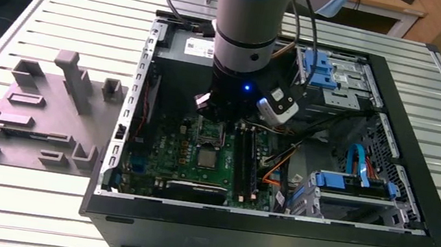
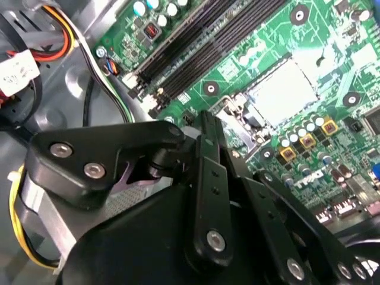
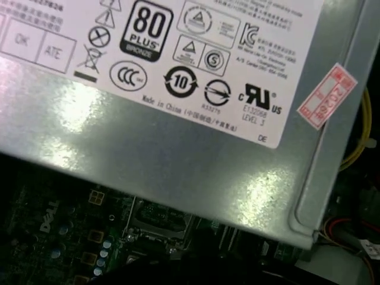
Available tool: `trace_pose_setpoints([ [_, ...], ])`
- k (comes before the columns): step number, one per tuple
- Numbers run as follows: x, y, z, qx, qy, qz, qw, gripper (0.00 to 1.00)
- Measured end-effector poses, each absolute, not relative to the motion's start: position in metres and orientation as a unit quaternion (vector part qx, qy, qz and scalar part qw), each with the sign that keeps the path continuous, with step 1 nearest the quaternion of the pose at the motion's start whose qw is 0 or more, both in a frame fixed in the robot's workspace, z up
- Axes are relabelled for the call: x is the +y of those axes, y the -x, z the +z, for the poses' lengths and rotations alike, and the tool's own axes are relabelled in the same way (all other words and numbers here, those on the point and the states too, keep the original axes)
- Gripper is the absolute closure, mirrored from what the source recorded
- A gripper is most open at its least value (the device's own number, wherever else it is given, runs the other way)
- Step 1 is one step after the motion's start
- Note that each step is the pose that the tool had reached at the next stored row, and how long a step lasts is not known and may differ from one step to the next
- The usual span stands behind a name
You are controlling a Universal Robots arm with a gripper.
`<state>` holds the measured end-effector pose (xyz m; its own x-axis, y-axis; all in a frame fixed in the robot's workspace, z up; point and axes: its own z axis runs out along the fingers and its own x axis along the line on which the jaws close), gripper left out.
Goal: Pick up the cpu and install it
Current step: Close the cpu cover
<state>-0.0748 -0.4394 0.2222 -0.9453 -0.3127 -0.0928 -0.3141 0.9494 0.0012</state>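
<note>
The cpu [image 1: 208,158] is a small pale silver-grey square lying flat on the green motherboard [image 1: 155,153] inside the open computer case. In the second wrist view the cpu [image 2: 279,92] shines pale within the socket area, beside the memory slots [image 2: 196,41]. A metal socket frame [image 1: 209,131] stands just behind it, and it appears under the big box in the first wrist view as the frame [image 3: 157,222]. My gripper [image 1: 211,117] hangs low over the board, above that frame and a little back from the cpu. Its black linkage [image 2: 202,119] fills the foreground. Nothing is visibly held.
A big grey box with a white label [image 3: 178,119] sits close behind the gripper. Loose cables [image 1: 276,171] and blue drive brackets [image 1: 356,183] lie toward the exterior view's right. A grey fixture with pegs [image 1: 38,116] stands outside the case [image 1: 274,236] on the slatted table.
</note>
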Motion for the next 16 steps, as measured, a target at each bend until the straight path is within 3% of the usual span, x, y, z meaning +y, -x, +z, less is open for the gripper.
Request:
trace_pose_setpoints([
  [16, -0.4385, 0.0714, 0.2128, 0.984, 0.169, 0.009, 0.046, 0.90],
])
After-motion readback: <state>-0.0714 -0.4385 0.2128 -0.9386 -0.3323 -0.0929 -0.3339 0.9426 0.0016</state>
